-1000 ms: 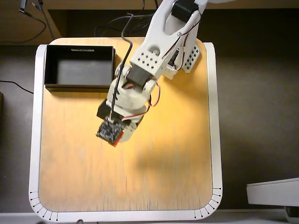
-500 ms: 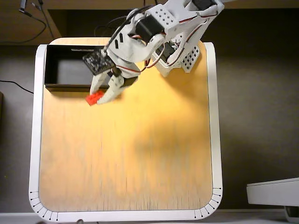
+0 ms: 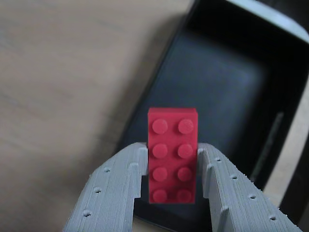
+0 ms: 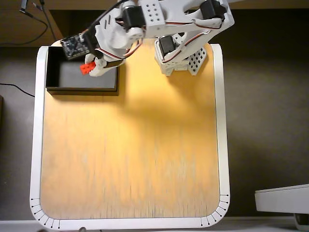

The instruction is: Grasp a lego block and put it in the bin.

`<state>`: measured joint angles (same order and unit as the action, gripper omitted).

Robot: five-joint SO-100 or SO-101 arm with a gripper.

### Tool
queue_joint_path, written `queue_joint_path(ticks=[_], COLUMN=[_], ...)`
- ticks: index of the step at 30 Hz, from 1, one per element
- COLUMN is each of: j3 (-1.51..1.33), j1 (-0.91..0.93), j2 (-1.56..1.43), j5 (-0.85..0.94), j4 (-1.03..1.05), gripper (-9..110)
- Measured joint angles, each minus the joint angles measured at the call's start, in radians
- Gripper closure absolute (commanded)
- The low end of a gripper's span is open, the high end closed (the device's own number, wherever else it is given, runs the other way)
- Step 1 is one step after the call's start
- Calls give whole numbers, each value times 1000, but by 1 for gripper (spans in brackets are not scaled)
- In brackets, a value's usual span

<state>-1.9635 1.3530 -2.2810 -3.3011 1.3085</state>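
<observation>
The red lego block (image 3: 172, 153) with two rows of studs is clamped between my grey fingers (image 3: 118, 186), so my gripper (image 3: 172, 162) is shut on it. In the wrist view the block hangs above the dark floor of the black bin (image 3: 227, 92). From overhead, my gripper (image 4: 91, 67) holds the lego block (image 4: 87, 68) over the right half of the bin (image 4: 58, 77), which sits at the table's back left corner. The arm covers the bin's back right corner.
The wooden table top (image 4: 130, 154) with a white rim stretches in front of the bin. The arm's base (image 4: 181, 60) stands at the back right. A white object (image 4: 282, 198) lies off the table at the lower right.
The arm swung from the table's middle toward the back left, carrying the lego block from in front of the bin to over its inside.
</observation>
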Motion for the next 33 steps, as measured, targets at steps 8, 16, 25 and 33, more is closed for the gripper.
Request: queue_joint_path(ticks=[8, 16, 25, 33], j3=[0, 0, 0, -100], j1=[114, 117, 117, 117], j2=[169, 272, 316, 327], j5=[-71, -32, -41, -77], j4=[-69, -216, -233, -374], gripper=[101, 101, 101, 97])
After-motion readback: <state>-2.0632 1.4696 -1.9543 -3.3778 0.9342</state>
